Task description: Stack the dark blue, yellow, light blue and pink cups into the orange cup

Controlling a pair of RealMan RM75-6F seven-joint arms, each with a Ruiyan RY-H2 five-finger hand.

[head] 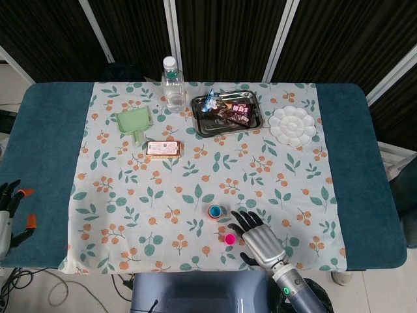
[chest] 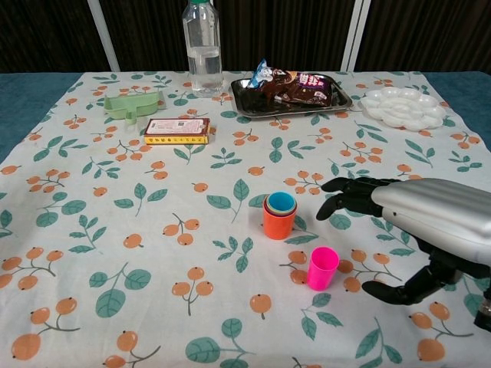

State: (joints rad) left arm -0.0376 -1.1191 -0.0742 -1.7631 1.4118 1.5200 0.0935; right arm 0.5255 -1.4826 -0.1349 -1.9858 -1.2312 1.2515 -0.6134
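- The orange cup [chest: 278,221] stands upright near the table's front edge, with the yellow and light blue cups [chest: 281,202] nested inside; the dark blue one cannot be made out.
- The pink cup [chest: 322,267] stands alone, just nearer the front edge, so only this step seems left.
- The right hand [chest: 418,222] hovers beside it, fingers spread, grasping nothing.
- The left hand [head: 9,212] hangs off the table's left edge, fingers apart, empty.
- Next move, likely: close around the pink cup, lift, and lower it into the stack.
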